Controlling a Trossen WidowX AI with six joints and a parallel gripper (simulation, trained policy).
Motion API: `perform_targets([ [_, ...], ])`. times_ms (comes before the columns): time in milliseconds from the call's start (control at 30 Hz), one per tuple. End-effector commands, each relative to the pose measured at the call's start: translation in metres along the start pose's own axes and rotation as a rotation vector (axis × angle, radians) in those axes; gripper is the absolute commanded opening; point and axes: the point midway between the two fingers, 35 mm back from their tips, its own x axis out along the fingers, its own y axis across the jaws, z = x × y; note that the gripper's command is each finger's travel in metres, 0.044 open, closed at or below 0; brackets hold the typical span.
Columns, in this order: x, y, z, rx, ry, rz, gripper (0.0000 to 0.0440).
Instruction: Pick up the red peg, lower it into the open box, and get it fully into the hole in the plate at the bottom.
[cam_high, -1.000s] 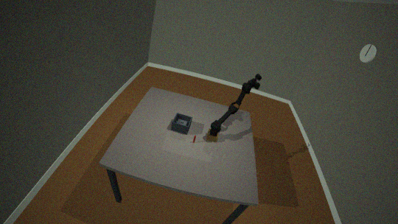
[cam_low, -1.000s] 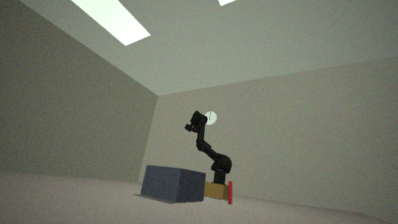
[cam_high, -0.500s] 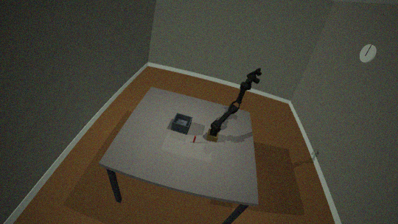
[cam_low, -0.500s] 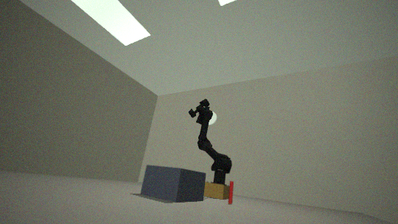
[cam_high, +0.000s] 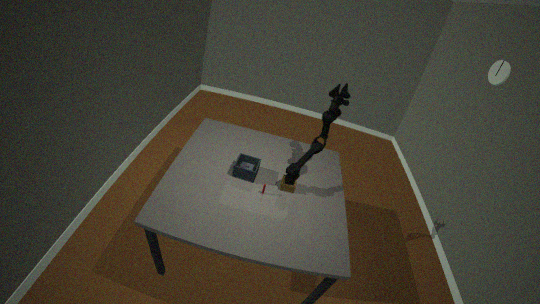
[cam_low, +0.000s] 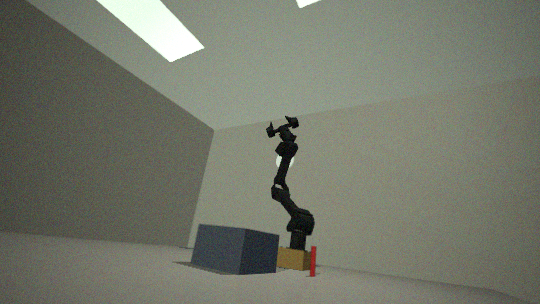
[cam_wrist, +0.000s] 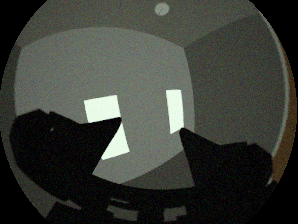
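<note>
The red peg (cam_high: 264, 189) (cam_low: 313, 261) stands upright on the table, beside the box and near the arm's base. The open blue-grey box (cam_high: 246, 173) (cam_low: 218, 248) stands on the table. A lighter plate (cam_high: 247, 165) shows at its bottom in the top view; the hole cannot be made out. My gripper (cam_high: 339, 89) (cam_low: 280, 122) (cam_wrist: 151, 125) is open and empty, with its fingers wide apart. It is raised high above the table on the stretched arm, pointing up, far from the peg and the box. The wrist view shows only walls and ceiling lights between the fingers.
The yellow-brown base block (cam_high: 287, 187) (cam_low: 294, 258) of the arm stands on the table (cam_high: 200, 210), to the right of the box and peg in the top view. A round clock (cam_high: 499, 72) (cam_wrist: 161, 9) hangs on a wall.
</note>
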Motion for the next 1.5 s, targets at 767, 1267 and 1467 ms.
perform_targets([
  [767,-0.18,0.14,-0.265,0.043,0.886,0.284,0.044],
  [1267,-0.35,0.147,-0.36,-0.046,1.398,0.329,0.044],
  [1467,-0.421,0.136,-0.379,-0.087,1.604,0.319,0.044],
])
